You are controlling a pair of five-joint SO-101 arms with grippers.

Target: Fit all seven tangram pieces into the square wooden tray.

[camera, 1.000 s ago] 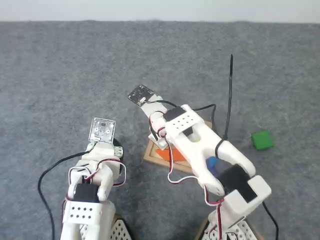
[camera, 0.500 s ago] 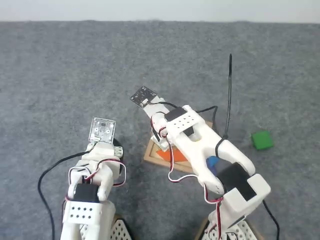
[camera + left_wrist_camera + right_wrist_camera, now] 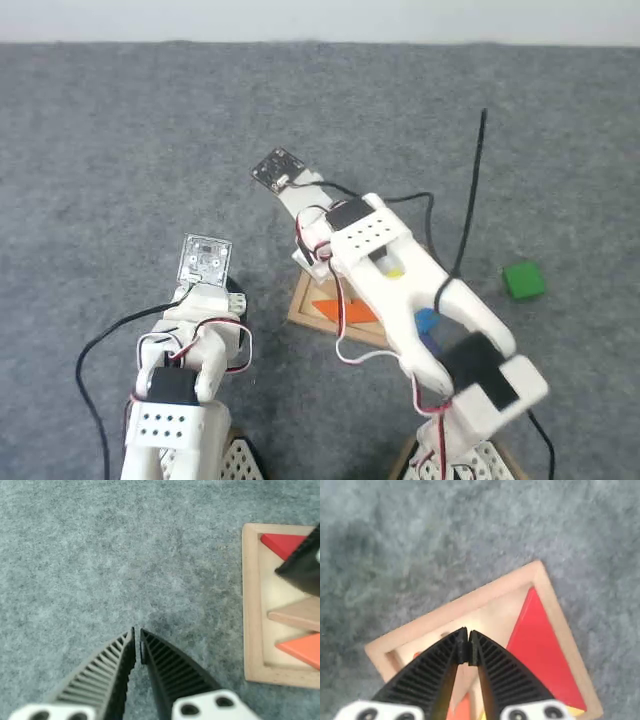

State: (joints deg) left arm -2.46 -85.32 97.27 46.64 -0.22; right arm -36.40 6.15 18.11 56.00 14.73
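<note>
The square wooden tray [image 3: 485, 597] lies flat on the grey carpet-like table cover [image 3: 120, 130], under the outstretched right arm and just beside the resting left arm. It is already partly filled. A large red triangular piece [image 3: 540, 650] sits flush in one corner, an orange triangular piece [image 3: 305, 649] lies along a rim, and a pale wood-coloured piece [image 3: 300, 615] lies between them with bare tray floor around it. In the high view a bit of a yellow piece [image 3: 396, 271] and a blue piece [image 3: 427, 320] peek out past the arm. The arm hides much of the tray, so I cannot count how many pieces are inside or tell whether they are all seated. The small green square block [image 3: 524, 280] lies out on the cover, well apart from the tray on the right arm's side, so at least that piece is not yet placed. The right gripper [image 3: 468, 647] hangs over the tray's bare floor near the red triangle, its jaws pressed together tip to tip with nothing between them. The left gripper [image 3: 137, 641] hangs over bare cover beside the tray's rim, its jaws likewise closed to a sliver and holding nothing. By my judgement the job is past its middle, with the green block left to fetch and the loose pieces to settle.
</note>
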